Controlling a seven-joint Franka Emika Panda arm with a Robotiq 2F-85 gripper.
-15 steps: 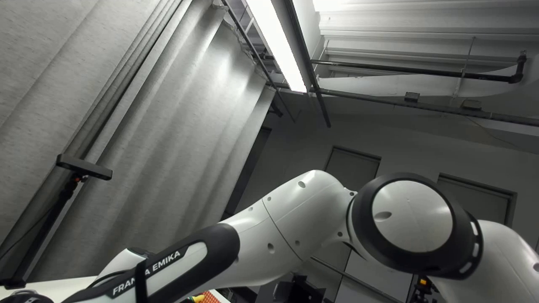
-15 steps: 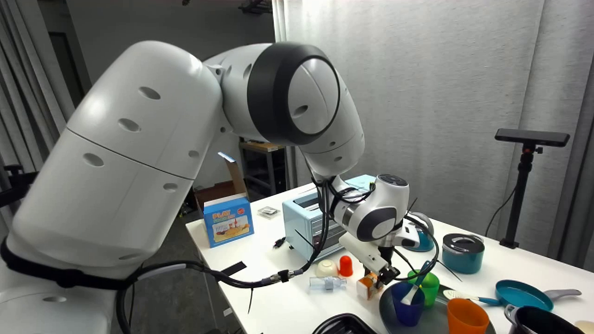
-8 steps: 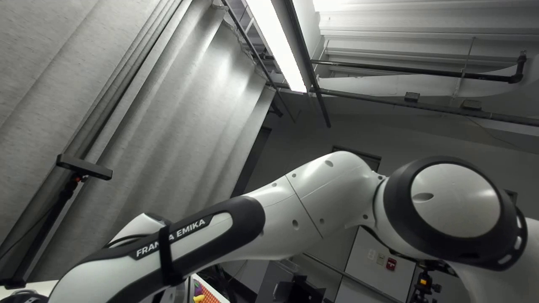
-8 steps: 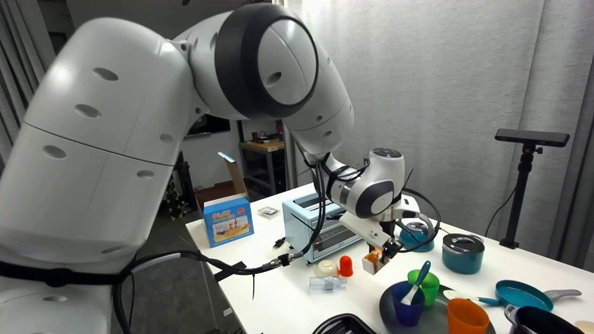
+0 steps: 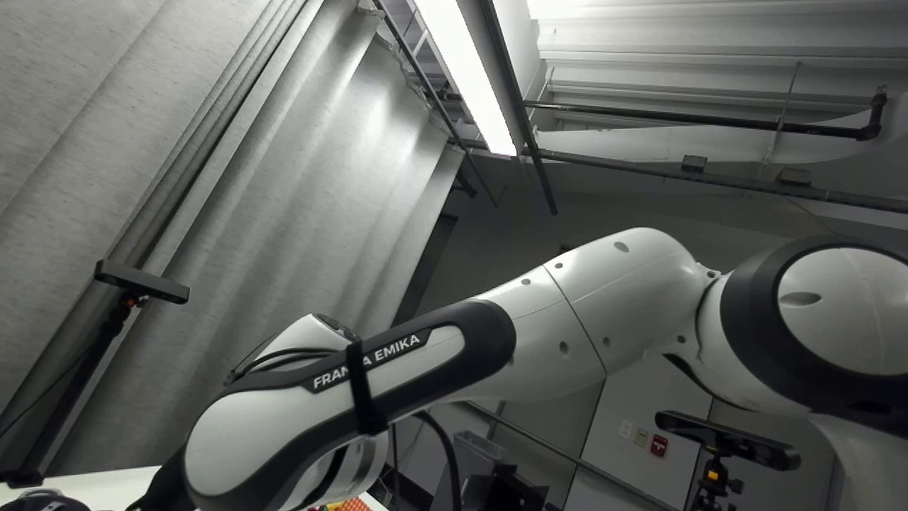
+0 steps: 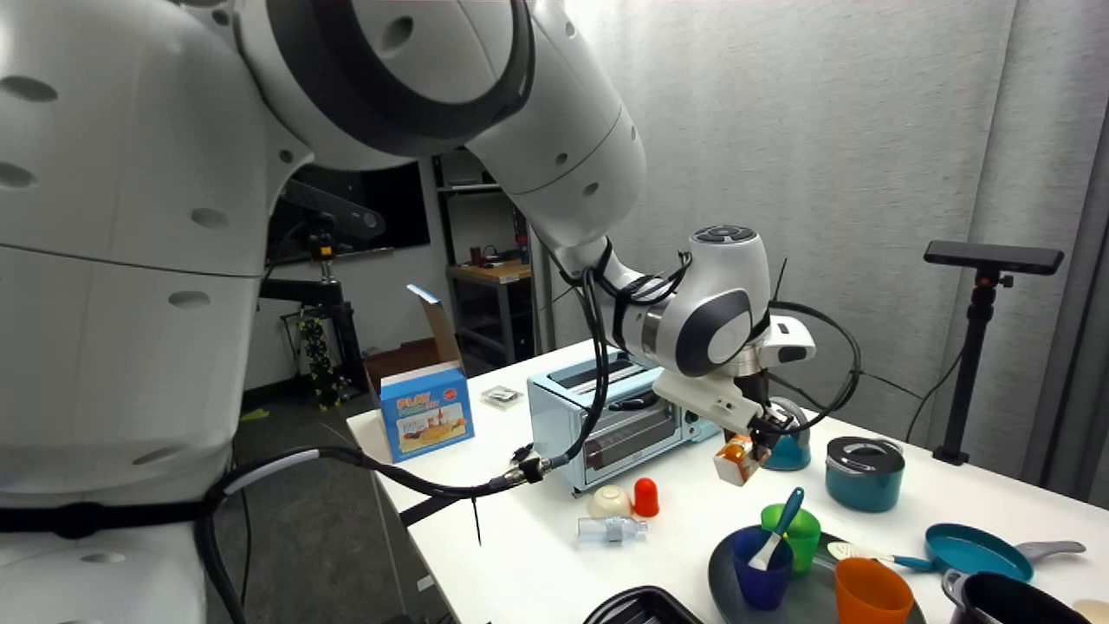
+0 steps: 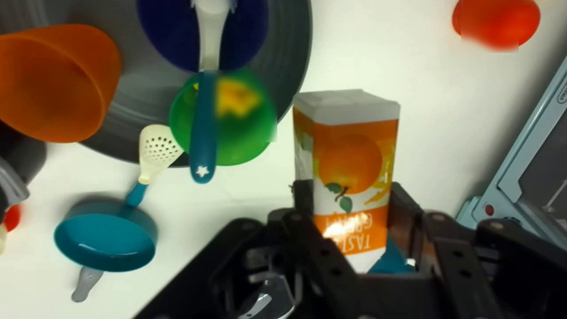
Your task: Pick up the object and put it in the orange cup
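A small orange-and-white juice carton is clamped between the two black fingers of my gripper in the wrist view. In an exterior view the carton hangs tilted above the table, in front of the toaster oven, held by my gripper. The orange cup stands on the dark grey plate at the lower right. In the wrist view the orange cup is at the upper left, apart from the carton, with its opening visible. The gripper and carton are hidden in an exterior view dominated by the arm.
A blue cup holding a utensil and a green cup share the plate. A teal frying pan, dark pot and lidded teal pot stand right. The light-blue toaster oven is behind. A black tray lies in front.
My gripper has lifted the carton up from near the table surface and moved it a little to the right in an exterior view. The cups and plate have not moved.
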